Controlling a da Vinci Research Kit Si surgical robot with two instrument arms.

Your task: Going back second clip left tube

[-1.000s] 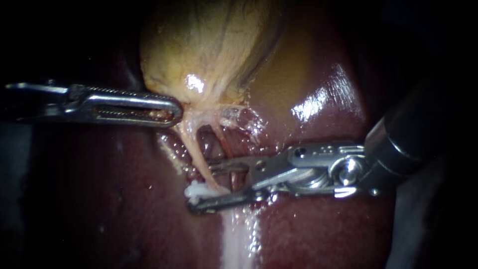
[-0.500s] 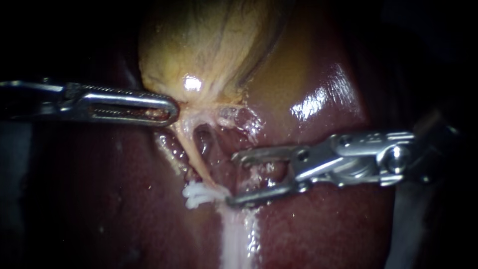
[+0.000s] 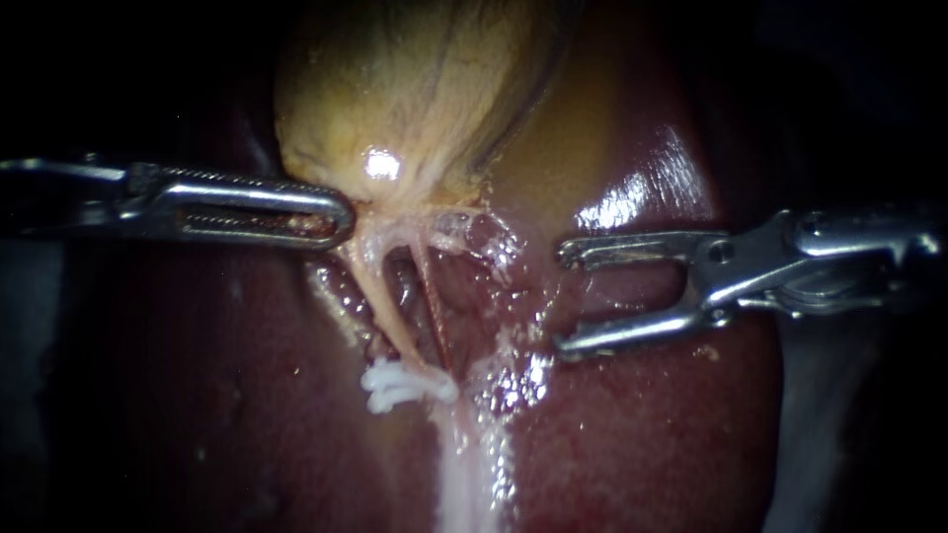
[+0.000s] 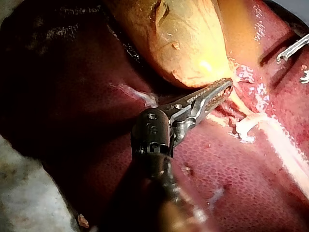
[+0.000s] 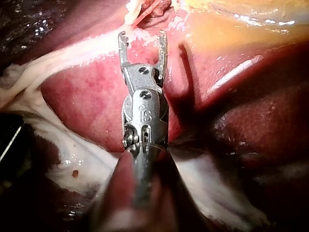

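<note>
Dark-red liver (image 3: 247, 424): wet bed under everything; keep your lower right jaw off it as you draw back.
Gallbladder (image 3: 395, 89): yellow, above the tubes, its neck stretched toward the view's left.
Left instrument (image 3: 341, 217): jaws closed on the gallbladder's neck, as far as you can judge. Hold that tension steady so the tubes lie spread.
Right instrument (image 3: 561, 298): jaws apart, nothing between them. Back out along the shaft's own line, level and slow, with no sideways sweep near the tubes.
Left tube (image 3: 387, 301): pale strand running from the neck down to the clip. It is clear of your right jaw tips, with the thin red tube (image 3: 434, 316) between.
Clip (image 3: 395, 383): white, across the left tube's lower end, apart from the right jaw tips. One clip or two, cannot tell.
</note>
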